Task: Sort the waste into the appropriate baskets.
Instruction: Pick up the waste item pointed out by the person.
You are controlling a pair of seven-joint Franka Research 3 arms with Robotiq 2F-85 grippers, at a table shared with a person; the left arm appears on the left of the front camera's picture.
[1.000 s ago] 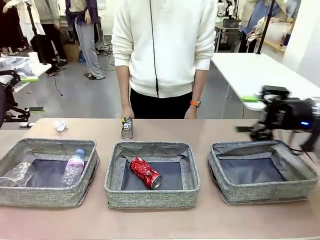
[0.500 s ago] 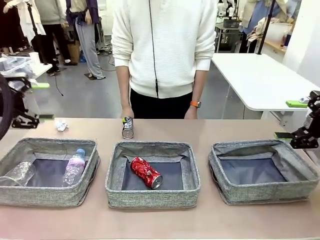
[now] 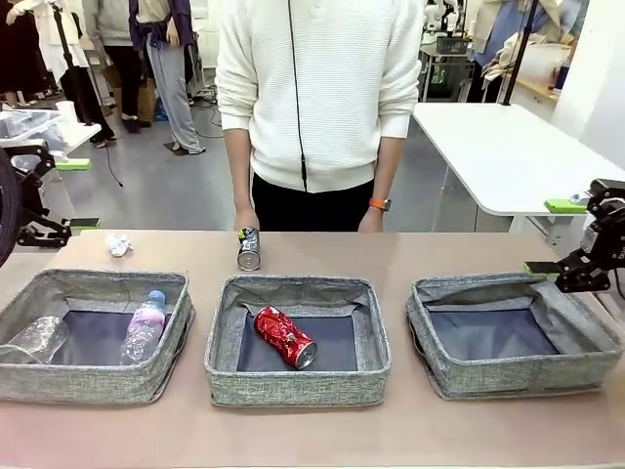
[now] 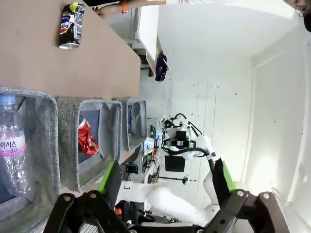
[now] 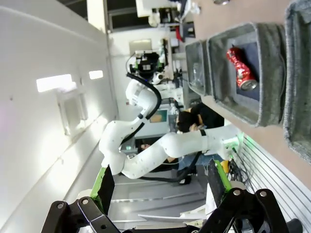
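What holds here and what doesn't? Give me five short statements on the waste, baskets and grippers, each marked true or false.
1. The red can lies in the middle basket. True.
2. The paper wad lies in the left basket. False: the paper wad lies on the table beyond it.
3. The blue-capped bottle and the clear bottle lie in the left basket. True.
4. The right gripper holds the dark printed can. False: the right gripper is open and the dark printed can lies on the table.
5. The left gripper is shut. False: the left gripper is open.
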